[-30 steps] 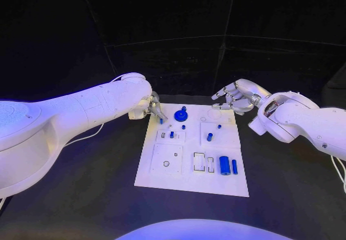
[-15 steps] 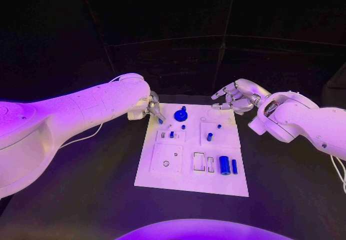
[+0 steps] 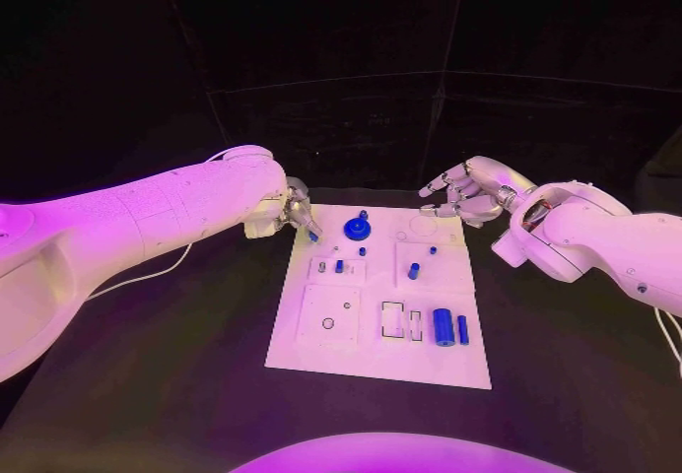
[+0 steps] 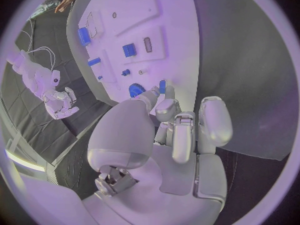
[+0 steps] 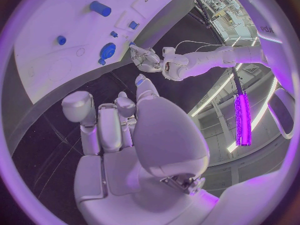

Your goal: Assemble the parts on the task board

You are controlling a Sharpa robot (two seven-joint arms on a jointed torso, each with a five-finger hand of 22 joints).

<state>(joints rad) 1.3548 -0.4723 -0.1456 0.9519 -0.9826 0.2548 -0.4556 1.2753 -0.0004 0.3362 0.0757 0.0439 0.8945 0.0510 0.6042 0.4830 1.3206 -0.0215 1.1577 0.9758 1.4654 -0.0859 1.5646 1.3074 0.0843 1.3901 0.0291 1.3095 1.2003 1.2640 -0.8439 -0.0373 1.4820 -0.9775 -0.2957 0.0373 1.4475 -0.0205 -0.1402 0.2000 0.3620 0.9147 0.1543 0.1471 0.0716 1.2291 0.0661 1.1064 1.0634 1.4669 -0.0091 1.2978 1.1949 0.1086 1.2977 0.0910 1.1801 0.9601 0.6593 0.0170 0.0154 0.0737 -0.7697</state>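
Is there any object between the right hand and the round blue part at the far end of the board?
Nothing visible stands between them. The right hand hovers at the far right corner of the task board, fingers apart and holding nothing. Between it and the round blue part lies only bare white board with a shallow round recess.

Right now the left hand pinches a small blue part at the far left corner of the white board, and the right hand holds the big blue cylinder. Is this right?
Not quite. The right hand holds nothing: its fingers are apart above the far right corner of the white board. The head view shows the big blue cylinder lying on the near part of the board. The left hand does pinch a small blue part.
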